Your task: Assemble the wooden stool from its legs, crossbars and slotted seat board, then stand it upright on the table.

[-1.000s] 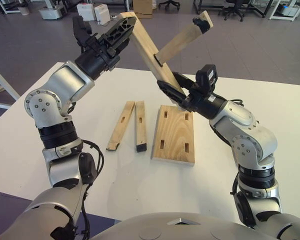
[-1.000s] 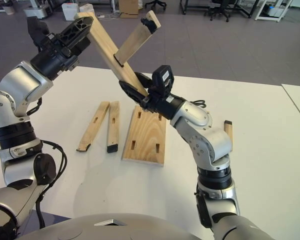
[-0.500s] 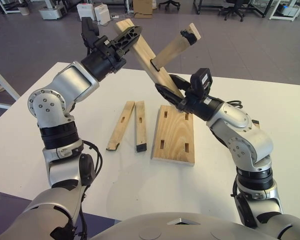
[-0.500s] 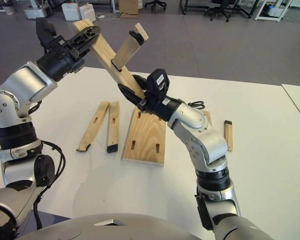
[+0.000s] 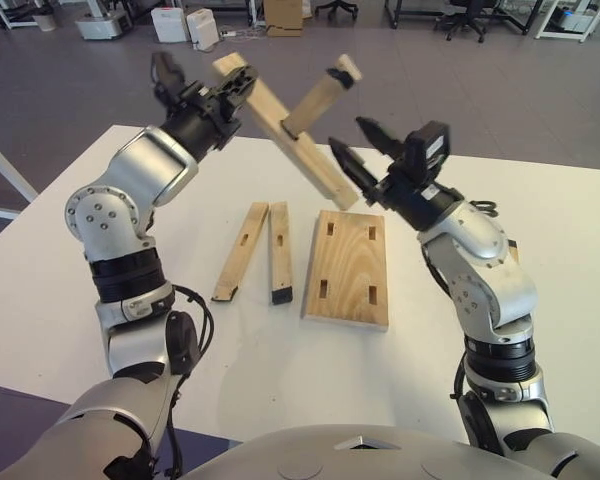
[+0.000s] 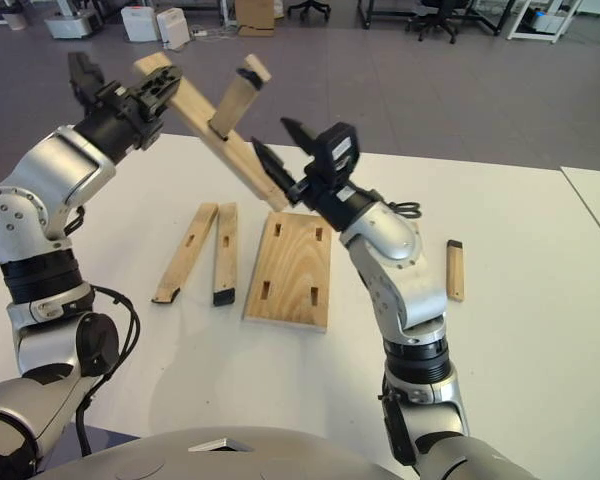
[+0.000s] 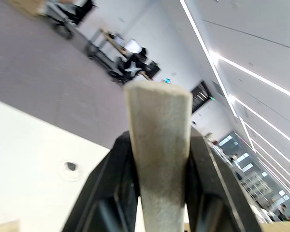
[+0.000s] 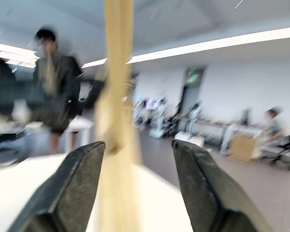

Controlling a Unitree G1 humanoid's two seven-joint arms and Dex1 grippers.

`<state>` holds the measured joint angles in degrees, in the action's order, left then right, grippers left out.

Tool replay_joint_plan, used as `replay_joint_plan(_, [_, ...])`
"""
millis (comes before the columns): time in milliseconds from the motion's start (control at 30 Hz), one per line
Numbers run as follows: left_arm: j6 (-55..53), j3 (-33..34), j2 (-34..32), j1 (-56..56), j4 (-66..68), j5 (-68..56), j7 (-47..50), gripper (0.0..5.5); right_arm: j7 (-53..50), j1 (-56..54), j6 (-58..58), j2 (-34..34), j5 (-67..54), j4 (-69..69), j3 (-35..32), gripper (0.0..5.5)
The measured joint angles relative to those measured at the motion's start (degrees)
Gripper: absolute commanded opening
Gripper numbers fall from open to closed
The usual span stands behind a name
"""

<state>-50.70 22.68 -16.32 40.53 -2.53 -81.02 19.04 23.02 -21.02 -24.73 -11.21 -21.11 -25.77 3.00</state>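
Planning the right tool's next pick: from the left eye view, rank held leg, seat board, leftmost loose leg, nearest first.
1. Held leg, just left of the right tool.
2. Seat board, below.
3. Leftmost loose leg, far left.

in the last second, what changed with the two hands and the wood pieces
The right hand let go of the lower end of the joined leg and crossbar; its fingers are now open and drawn back from the wood. The left hand closed its grip on the upper end and swung the piece toward the robot's left. The seat board and the two loose slotted pieces lie where they were.
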Motion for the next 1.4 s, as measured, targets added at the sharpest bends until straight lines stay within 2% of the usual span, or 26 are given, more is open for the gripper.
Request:
replay_joint_plan(33, [0.20, 0.11, -0.02, -0.01, -0.02, 0.05, 0.12, 1.01, 0.26, 0.74, 0.29, 0.18, -0.22, 0.15, 0.07, 3.50])
replay_joint_plan(200, [1.29, 2.38, -5.02, -1.19, -1.56, 3.43, -0.14, 1.01, 0.28, 3.79, 0.80, -2.48, 0.08, 1.83, -3.18, 3.52])
replay_joint_plan(333, [0.62, 3.47, -8.44, -9.20, -13.38, 5.07, 2.69, 1.01, -5.35, 8.21, 2.79, -5.04, 3.80, 7.92, -11.43, 3.52])
replay_joint_plan(433, [0.24, 1.30, -7.59, -16.06, -23.07, 5.78, 6.54, 1.01, -10.64, 10.67, 4.89, -5.04, 8.10, 9.95, -13.94, 3.52])
replay_joint_plan(500, [0.78, -0.63, -6.12, -20.50, -28.87, 7.40, 8.83, 1.01, -14.13, 14.29, 5.21, -4.82, 12.85, 10.48, -12.60, 3.52])
replay_joint_plan(600, [2.14, -3.23, -4.89, -25.01, -35.46, 9.70, 10.56, 1.01, -17.10, 24.17, 3.93, -3.56, 19.81, 8.72, -5.59, 3.52])
replay_joint_plan(700, [3.61, -7.23, -3.80, -27.83, -40.29, 12.44, 10.15, 1.01, -19.42, 32.84, 8.79, -6.29, 30.39, 6.53, -0.21, 3.52])
replay_joint_plan(867, [5.93, -10.06, -1.02, -31.29, -44.10, 14.98, 11.71, 1.01, -19.85, 42.64, 9.67, -6.61, 33.79, 1.77, 0.05, 3.52])
replay_joint_plan(1000, [6.55, -10.43, -0.35, -33.05, -45.06, 15.90, 13.58, 1.01, -18.25, 43.61, 9.47, -6.17, 33.80, -0.95, 0.51, 3.52])
replay_joint_plan(1100, [6.56, -11.38, -0.13, -33.86, -45.05, 14.69, 13.91, 1.01, -14.88, 43.01, 7.91, -6.60, 35.07, -3.14, 4.25, 3.52])
replay_joint_plan(1267, [6.84, -11.44, 0.36, -34.20, -44.60, 11.29, 16.28, 1.01, -10.66, 40.87, -1.01, -5.83, 35.58, -7.39, 9.06, 3.52])
replay_joint_plan(1400, [7.04, -11.58, 0.01, -34.19, -44.10, 9.65, 16.76, 1.01, -10.46, 38.60, -6.28, -3.20, 34.89, -9.25, 8.73, 3.52])
